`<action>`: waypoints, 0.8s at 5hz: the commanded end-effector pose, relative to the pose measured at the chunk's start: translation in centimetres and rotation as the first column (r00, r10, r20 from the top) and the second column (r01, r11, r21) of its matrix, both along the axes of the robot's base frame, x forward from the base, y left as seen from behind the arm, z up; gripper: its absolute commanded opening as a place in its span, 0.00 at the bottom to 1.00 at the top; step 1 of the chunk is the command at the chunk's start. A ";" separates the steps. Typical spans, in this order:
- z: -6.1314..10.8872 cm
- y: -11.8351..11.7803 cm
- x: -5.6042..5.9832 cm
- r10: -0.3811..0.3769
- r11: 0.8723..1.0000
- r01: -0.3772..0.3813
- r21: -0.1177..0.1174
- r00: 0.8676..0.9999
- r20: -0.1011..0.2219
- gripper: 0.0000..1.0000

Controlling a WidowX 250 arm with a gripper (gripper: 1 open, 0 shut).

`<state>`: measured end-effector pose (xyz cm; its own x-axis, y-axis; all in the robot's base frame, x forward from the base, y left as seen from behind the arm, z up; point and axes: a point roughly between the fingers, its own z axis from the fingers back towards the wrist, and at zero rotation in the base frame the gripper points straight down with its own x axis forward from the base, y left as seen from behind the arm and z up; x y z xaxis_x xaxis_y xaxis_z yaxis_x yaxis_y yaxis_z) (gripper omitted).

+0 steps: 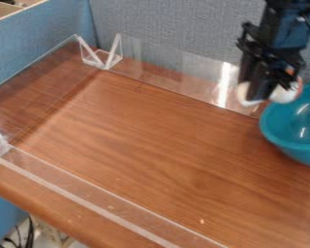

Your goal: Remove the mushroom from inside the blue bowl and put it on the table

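Note:
The teal-blue bowl (297,131) sits at the right edge of the wooden table (144,145). My gripper (263,97) hangs above the table just left of the bowl's rim, pointing down. It is shut on the small mushroom (256,93), whose orange-brown and cream shape shows between the black fingers. The mushroom is up in the air, clear of the bowl. The inside of the bowl shows nothing else from this angle.
Low clear acrylic walls (184,68) border the table, with a clear triangular bracket (104,53) at the back left corner. A blue partition (42,34) stands at the left and a grey fabric wall behind. Bare wood stretches across the middle and left.

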<state>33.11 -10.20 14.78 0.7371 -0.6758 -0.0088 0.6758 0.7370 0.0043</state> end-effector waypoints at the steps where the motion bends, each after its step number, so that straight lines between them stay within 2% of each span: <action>1: 2.8 3.1 -0.8 0.034 0.999 -0.032 -0.019 0.997 0.069 0.00; 2: 3.1 6.6 -2.0 0.078 0.997 -0.077 -0.018 0.995 0.060 0.00; 3: 2.7 9.6 -3.2 0.107 0.994 -0.107 -0.014 0.993 0.040 0.00; 4: 0.6 11.2 -3.6 0.110 0.994 -0.110 -0.013 0.994 0.002 0.00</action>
<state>29.49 0.95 13.89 0.8065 -0.5896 -0.0447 0.5885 0.8077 -0.0349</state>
